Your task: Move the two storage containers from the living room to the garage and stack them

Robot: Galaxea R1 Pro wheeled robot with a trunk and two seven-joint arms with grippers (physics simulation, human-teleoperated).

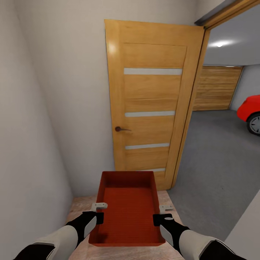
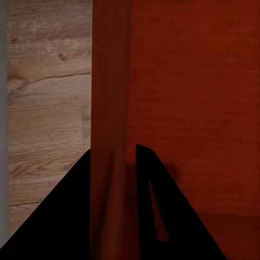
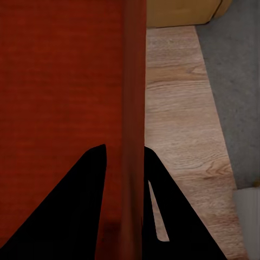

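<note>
I'm carrying one storage container (image 1: 127, 213) between both arms, level and out in front of me over the wood plank floor (image 1: 77, 209). The left gripper (image 1: 93, 219) has its jaws closed narrow on the left long wall, one finger inside and one outside — the right gripper (image 1: 161, 219) pinches the right wall the same way. An open wooden door (image 1: 151, 104) stands straight ahead, and past its frame to my right lies the garage with its grey concrete floor (image 1: 213, 159) and a red car (image 1: 250, 112). By my reckoning the carry is nearly at the threshold — setting down and stacking remain.
</note>
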